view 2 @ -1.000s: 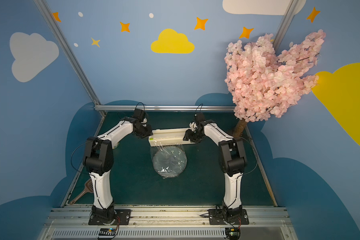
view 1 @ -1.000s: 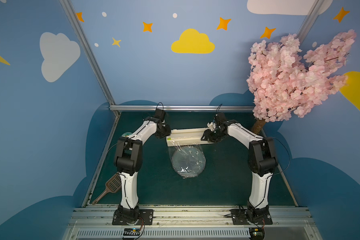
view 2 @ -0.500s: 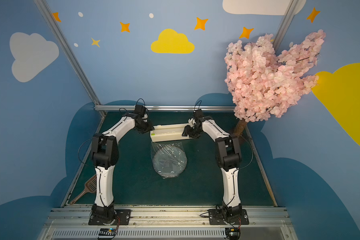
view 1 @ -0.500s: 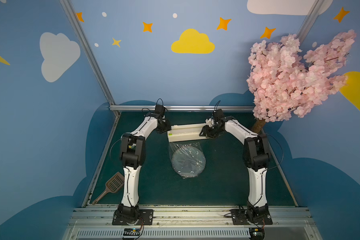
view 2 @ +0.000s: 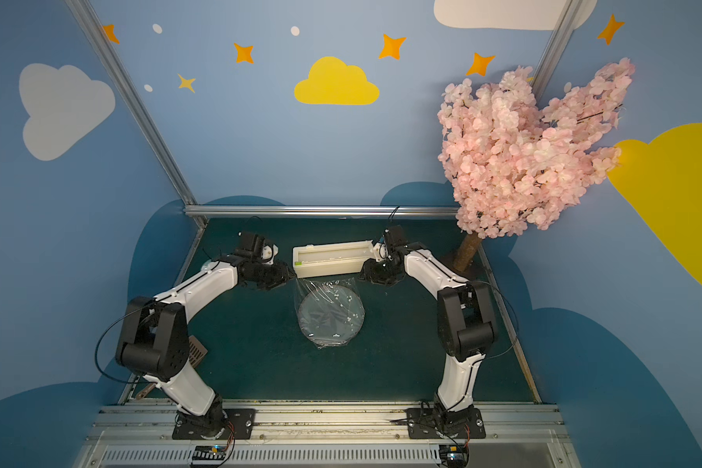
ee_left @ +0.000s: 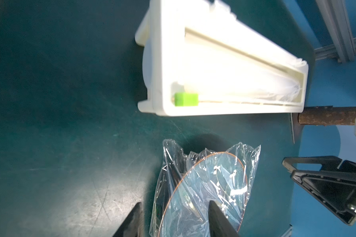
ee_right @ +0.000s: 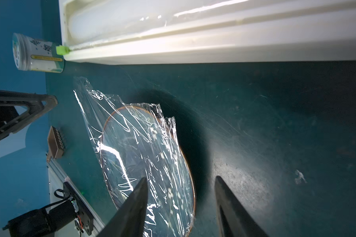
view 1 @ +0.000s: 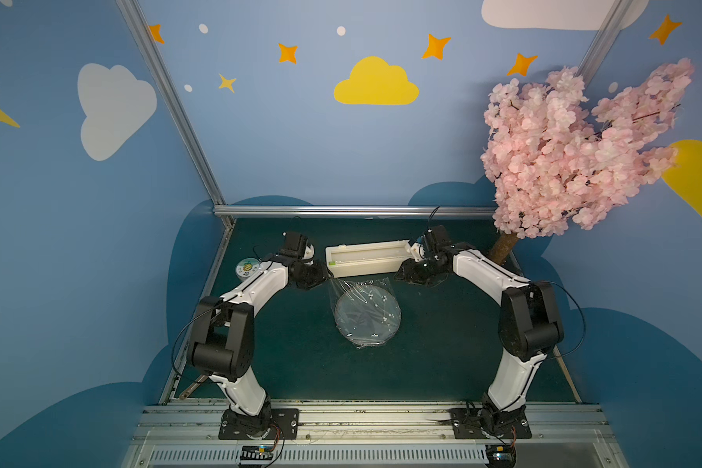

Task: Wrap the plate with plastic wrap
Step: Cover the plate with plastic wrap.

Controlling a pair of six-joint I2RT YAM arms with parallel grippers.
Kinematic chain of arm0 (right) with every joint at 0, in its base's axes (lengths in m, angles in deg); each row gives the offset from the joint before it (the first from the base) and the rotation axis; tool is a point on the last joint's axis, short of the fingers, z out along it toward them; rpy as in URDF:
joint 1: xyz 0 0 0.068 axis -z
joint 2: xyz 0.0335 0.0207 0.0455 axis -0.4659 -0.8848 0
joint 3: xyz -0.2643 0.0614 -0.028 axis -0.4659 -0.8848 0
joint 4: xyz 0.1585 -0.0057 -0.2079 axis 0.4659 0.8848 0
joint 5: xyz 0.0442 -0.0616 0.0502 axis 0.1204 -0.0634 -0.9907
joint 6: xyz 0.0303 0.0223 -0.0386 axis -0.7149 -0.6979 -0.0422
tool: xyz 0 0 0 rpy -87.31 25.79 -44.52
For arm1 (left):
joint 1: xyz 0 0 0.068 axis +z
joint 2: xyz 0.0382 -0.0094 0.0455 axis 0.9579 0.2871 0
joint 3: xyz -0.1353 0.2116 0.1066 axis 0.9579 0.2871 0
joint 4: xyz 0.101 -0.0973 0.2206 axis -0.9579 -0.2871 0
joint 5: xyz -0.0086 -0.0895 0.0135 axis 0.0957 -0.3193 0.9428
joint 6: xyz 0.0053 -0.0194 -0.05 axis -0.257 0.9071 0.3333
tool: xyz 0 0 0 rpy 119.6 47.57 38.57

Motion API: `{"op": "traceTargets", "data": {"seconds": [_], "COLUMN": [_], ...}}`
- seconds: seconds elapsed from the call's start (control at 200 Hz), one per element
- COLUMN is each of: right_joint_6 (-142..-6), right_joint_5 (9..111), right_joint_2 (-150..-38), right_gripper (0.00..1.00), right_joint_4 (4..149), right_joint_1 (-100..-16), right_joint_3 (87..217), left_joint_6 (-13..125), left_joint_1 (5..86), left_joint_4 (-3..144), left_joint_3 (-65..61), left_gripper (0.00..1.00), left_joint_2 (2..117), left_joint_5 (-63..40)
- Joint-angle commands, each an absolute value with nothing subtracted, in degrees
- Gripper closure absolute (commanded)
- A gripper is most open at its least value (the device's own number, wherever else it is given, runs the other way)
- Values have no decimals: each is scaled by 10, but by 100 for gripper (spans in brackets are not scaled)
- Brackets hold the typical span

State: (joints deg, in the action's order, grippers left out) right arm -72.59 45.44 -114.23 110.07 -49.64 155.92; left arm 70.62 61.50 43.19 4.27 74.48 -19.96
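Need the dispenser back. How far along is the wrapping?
Done: the plastic wrap lies over the plate, apart from the dispenser box. In hand: nothing; left claw and right claw are open by the wrap's far edge. Left: tucking the loose edges under the rim.

Grey-blue plate (view 1: 367, 314) at frame centre, brown rim, white blossoms (under clear, glinting wrap (view 1: 349, 288)); cream box (view 1: 365, 259), green tab (ee_left: 186, 99); dark-green mat (view 1: 442, 344).
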Motion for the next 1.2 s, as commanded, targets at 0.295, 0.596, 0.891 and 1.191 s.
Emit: {"op": "traceTargets", "data": {"seconds": [0.295,0.596,0.891,1.191], "right_joint_6": [-706,-706,-702,-702], "right_joint_5": [469,484,492,539], "right_joint_2": [-1223,-1241,-1250,-1207], "right_gripper": [60,71,100,100], "right_joint_4": [1090,1092,1100,1087], "right_joint_1": [-535,-535,-535,-528], "right_joint_3": [1608,1630,1646,1611], "left_joint_6": [733,730,728,713], "left_joint_1": [615,615,608,597], "left_joint_4": [508,514,521,504], "left_joint_3": [56,16,0,3], "left_gripper": [52,55,84,93], "left_joint_2": [811,856,876,847], "left_joint_5": [-244,-239,-239,-197]}}
